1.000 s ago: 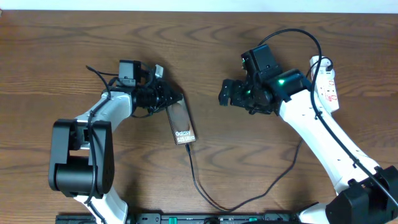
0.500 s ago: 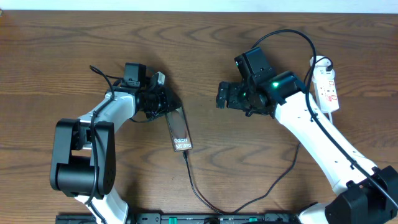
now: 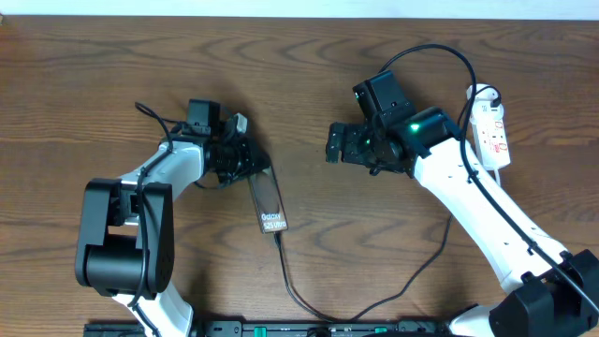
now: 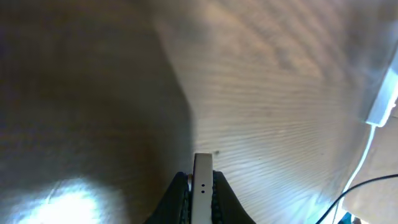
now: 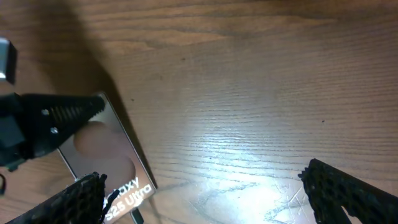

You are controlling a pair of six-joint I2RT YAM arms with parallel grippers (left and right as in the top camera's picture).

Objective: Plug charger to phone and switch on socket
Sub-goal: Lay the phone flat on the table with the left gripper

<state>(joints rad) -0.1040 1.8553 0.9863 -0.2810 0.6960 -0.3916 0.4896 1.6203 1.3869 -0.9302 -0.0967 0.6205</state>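
left gripper [image 3: 253, 167]: clamped on phone's [image 3: 270, 203] top end
right gripper [image 3: 334, 143]: spread wide, empty
charger [image 3: 298, 292]: meets phone's lower end

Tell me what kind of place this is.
Probably a robotics lab bench: two white-and-black robot arms at a brown wood-grain table, with a dark glossy flat smartphone and a white power strip with red markings laid out.

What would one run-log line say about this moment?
left gripper: shut on phone, top end | right gripper: open, holding nothing | charger: tip at phone lower end | socket: untouched
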